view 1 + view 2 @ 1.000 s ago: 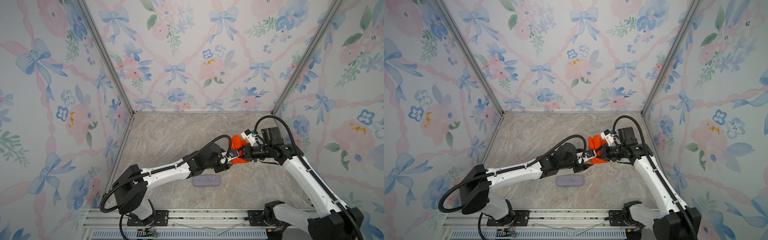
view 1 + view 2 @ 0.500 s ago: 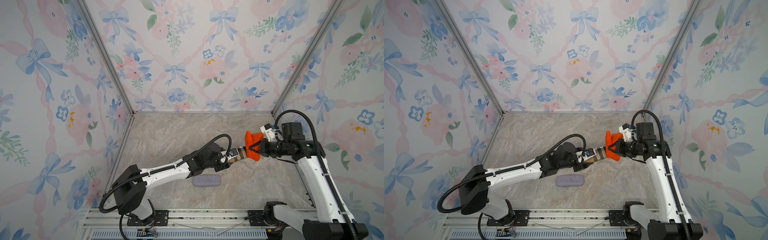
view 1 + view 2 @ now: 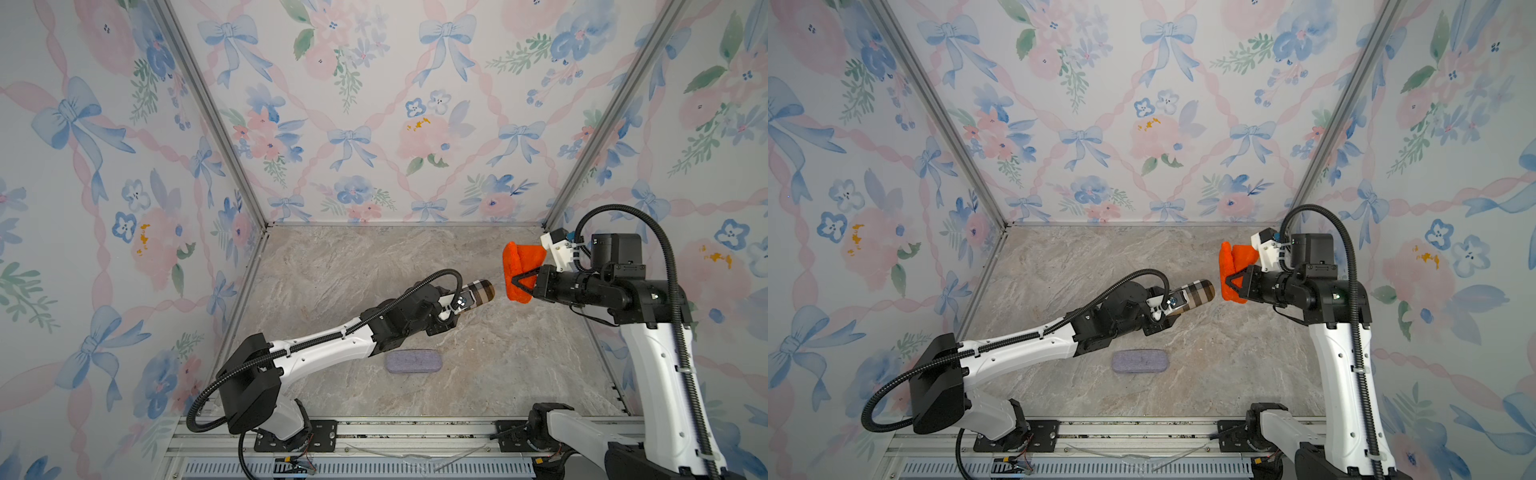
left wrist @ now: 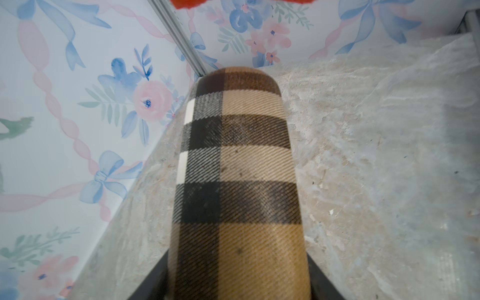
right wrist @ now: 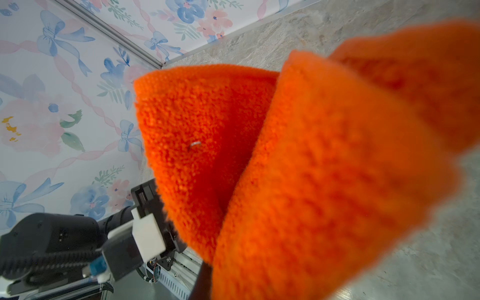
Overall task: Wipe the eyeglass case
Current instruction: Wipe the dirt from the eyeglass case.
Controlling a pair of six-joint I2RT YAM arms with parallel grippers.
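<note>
Left wrist view runs along the plaid eyeglass case (image 4: 239, 181), which is raised off the marble worktop (image 4: 376, 155). Its near end leaves the frame, and the left hand (image 4: 235, 288) clamped on its sides shows only as two dark fingers (image 4: 318, 283). A scrap of orange cloth (image 4: 187, 3) is cut off at that frame's edge.

In both top views we see the case (image 3: 478, 294) held in the air, its free end pointing at the cloth (image 3: 521, 259); it is near the cloth but not touching it. The right hand (image 3: 521, 282) is pinched together on a fold of the cloth.

In the right wrist view the blurred cloth (image 5: 285, 155) hides the case and that hand's fingers. We cannot identify a pale fleck (image 5: 194, 145) on it.

A grey oblong pouch (image 3: 412, 362) lies flat on the worktop, well apart from both hands.
</note>
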